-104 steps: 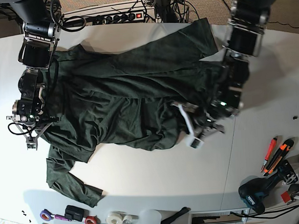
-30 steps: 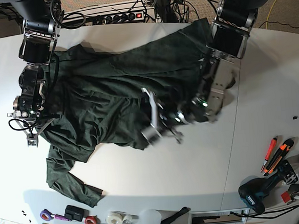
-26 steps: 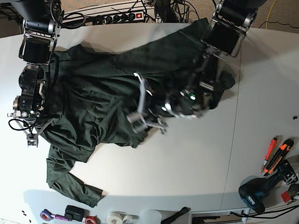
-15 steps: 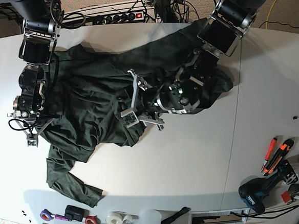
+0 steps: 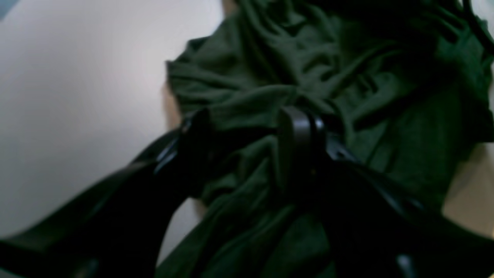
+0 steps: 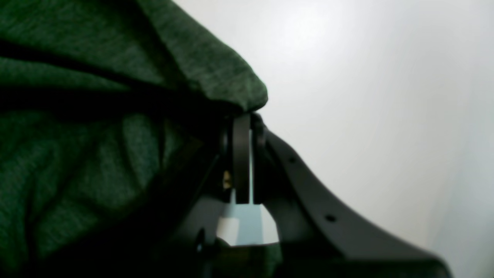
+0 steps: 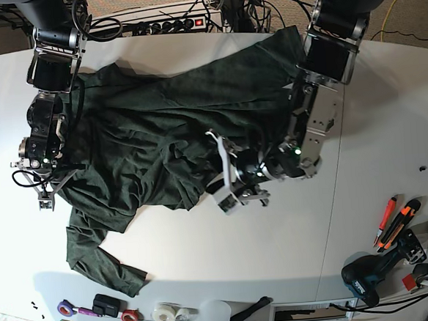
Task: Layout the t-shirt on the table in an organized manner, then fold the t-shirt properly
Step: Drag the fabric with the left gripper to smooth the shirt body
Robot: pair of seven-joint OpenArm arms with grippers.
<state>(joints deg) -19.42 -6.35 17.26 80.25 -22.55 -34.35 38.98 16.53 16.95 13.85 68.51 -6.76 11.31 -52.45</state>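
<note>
The dark green t-shirt (image 7: pixel 160 127) lies crumpled across the white table (image 7: pixel 279 244), one long sleeve trailing toward the front left. My left gripper (image 7: pixel 223 173) hovers open at the shirt's lower right hem, nothing between its black fingers. In the left wrist view its black fingers (image 5: pixel 197 131) stand apart in front of wrinkled t-shirt (image 5: pixel 347 88) fabric. My right gripper (image 7: pixel 43 183) sits at the shirt's left edge. Its jaws are shut on a fold of t-shirt (image 6: pixel 96 116) cloth, which meets the fingertips (image 6: pixel 242 127).
Orange utility knives (image 7: pixel 394 221) and a drill (image 7: pixel 373 276) lie at the front right. Tape rolls (image 7: pixel 166 313) and small items line the front edge. A power strip (image 7: pixel 179 23) with cables sits behind the table. A seam (image 7: pixel 336 211) runs down the table's right part.
The left gripper carried a fold of shirt leftward, opened and let it go, then drew back to the right and toward the front. The right arm has stayed still.
</note>
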